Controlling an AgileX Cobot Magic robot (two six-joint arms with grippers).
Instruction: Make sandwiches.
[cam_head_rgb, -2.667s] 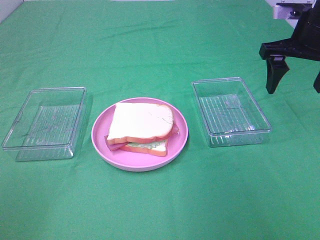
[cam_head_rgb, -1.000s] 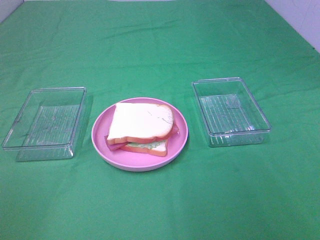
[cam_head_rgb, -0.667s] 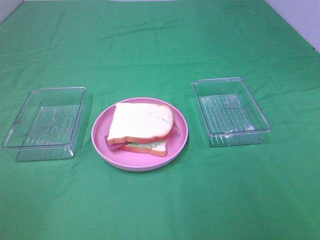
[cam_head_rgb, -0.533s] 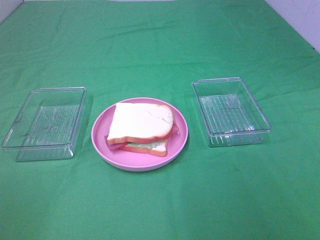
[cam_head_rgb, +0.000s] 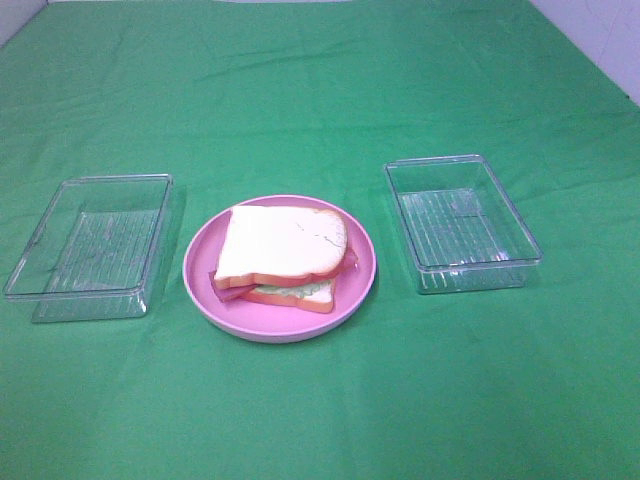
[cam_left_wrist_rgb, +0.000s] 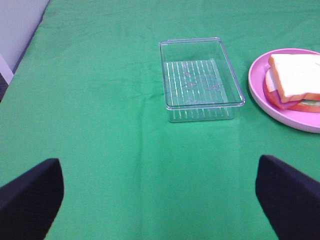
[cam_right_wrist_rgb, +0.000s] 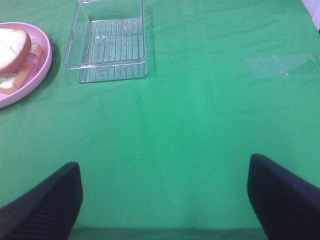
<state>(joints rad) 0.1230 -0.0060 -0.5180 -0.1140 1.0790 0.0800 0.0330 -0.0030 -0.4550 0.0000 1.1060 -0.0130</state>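
One assembled sandwich (cam_head_rgb: 282, 257) lies on the round pink plate (cam_head_rgb: 362, 285) at the middle of the green cloth: a white bread slice with orange-brown crust on top, pink meat and pale green lettuce showing at its edge. It also shows in the left wrist view as sandwich (cam_left_wrist_rgb: 295, 80) and in the right wrist view as sandwich (cam_right_wrist_rgb: 15, 55). Neither arm appears in the high view. My left gripper (cam_left_wrist_rgb: 160, 200) is open over bare cloth, well short of the left tray. My right gripper (cam_right_wrist_rgb: 162, 200) is open too, with nothing between its fingers.
A clear plastic tray (cam_head_rgb: 90, 243) lies left of the plate and another clear tray (cam_head_rgb: 460, 222) right of it; both hold nothing. They show as tray (cam_left_wrist_rgb: 200, 78) and tray (cam_right_wrist_rgb: 109, 40) in the wrist views. A grey floor strip (cam_left_wrist_rgb: 15, 30) marks the table's left edge.
The right arm, in the high view's upper right corner earlier, has pulled out of that view. In the last second nothing else has moved.
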